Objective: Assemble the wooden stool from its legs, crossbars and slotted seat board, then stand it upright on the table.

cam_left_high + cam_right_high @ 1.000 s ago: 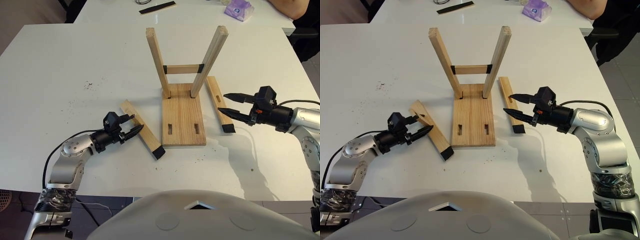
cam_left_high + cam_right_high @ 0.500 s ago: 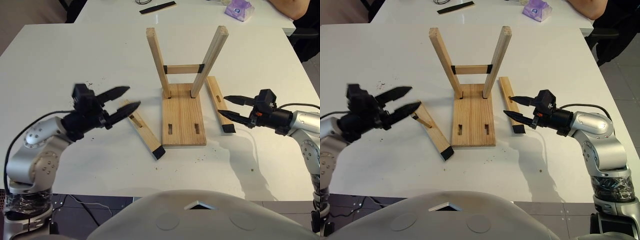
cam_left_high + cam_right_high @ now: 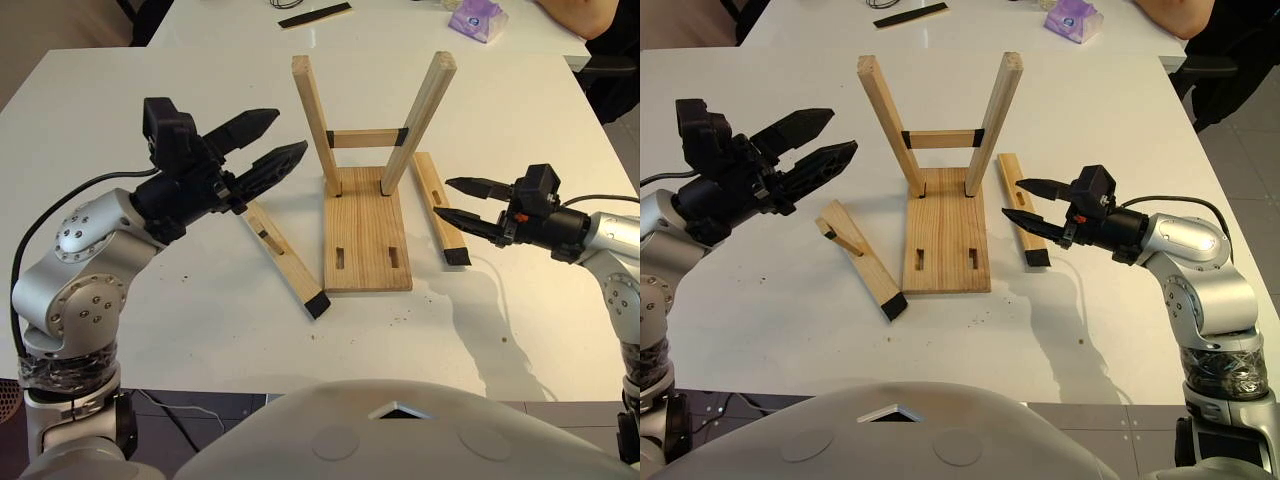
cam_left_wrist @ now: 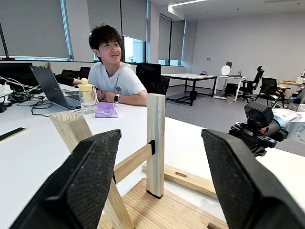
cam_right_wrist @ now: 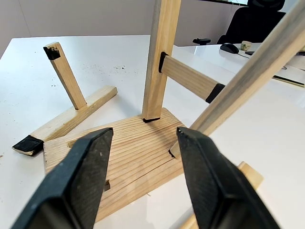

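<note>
Left eye view: pale slotted wooden seat board (image 3: 367, 245) flat mid white table (image 3: 100, 100), two wooden legs (image 3: 316, 120) + crossbar (image 3: 366, 138) standing in its far end. Loose wooden leg piece (image 3: 285, 258) lying each side. Black left gripper (image 3: 288, 133) & black right gripper (image 3: 442, 197) both w/ jaws apart, empty.

I work in an open-plan office. A laptop (image 4: 55, 90) and a water bottle (image 4: 87, 98) sit on the long white table (image 4: 24, 152) in front of me. Tall windows (image 4: 134, 45) line the wall. Farther off, more desks (image 4: 190, 76) and black swivel chairs (image 4: 267, 87) stand across a grey floor, and a strip light (image 4: 190, 2) runs along the ceiling.
</note>
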`<state>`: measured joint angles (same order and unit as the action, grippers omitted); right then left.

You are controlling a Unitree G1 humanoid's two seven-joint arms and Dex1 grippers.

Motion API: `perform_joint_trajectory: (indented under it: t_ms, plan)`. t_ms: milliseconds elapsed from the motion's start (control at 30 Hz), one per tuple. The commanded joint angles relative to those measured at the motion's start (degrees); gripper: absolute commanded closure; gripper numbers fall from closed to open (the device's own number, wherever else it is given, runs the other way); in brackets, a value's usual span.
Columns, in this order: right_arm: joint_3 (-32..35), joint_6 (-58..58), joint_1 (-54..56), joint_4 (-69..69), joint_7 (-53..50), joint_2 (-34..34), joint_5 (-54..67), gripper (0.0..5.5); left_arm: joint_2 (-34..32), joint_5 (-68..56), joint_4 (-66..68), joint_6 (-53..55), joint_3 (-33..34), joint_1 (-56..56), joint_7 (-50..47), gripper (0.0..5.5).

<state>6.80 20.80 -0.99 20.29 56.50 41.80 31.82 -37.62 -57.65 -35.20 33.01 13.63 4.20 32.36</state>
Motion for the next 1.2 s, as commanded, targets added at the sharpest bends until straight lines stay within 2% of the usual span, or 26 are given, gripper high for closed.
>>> perform_joint_trajectory:
  t_ms: [33,167,267,400,533,633,800,967,1200]
  plan:
    - [0.1,0.4,0.2,0.4,0.0,-0.1,0.4,3.07,0.7,0.8,-0.9,1.0,-1.7,-0.7,-0.8,2.37]
    - [-0.6,-0.4,-0.5,-0.2,0.1,-0.4,-0.7,3.07,2.1,12.9,6.4,-4.3,-9.9,-8.8,3.4,2.37]
    - [-1.3,-0.6,0.1,-1.1,0.3,-0.6,-1.4,3.07,5.3,18.2,12.3,-7.9,-14.3,-10.0,4.3,2.37]
    - [-1.2,-0.4,0.5,-1.1,0.6,-0.2,-1.1,3.07,6.4,12.2,8.6,-6.7,-9.8,-4.9,2.5,2.37]
    - [-0.6,-0.7,-0.8,-0.8,0.4,-0.2,-1.2,3.07,2.1,2.8,1.1,-2.3,-1.7,3.6,-1.2,2.37]
    - [-0.2,-1.1,-1.7,-0.5,-0.3,-0.8,-1.4,3.07,-1.9,1.1,-3.6,-0.2,-0.5,7.2,-1.0,2.37]
    - [-0.3,-1.3,-1.2,-0.8,-1.0,-1.2,-1.4,3.07,-2.3,0.7,-8.4,3.0,-3.9,-5.5,-0.3,2.37]
    - [0.3,-1.7,-1.6,-1.3,-1.2,-0.8,-1.8,3.07,-0.3,9.1,-9.6,1.6,-12.0,-20.8,-0.7,2.37]
    - [-1.3,-2.3,-1.2,-1.1,-1.4,-1.6,-3.0,3.07,-0.9,24.6,-1.0,-6.3,-20.8,-27.8,4.3,2.37]
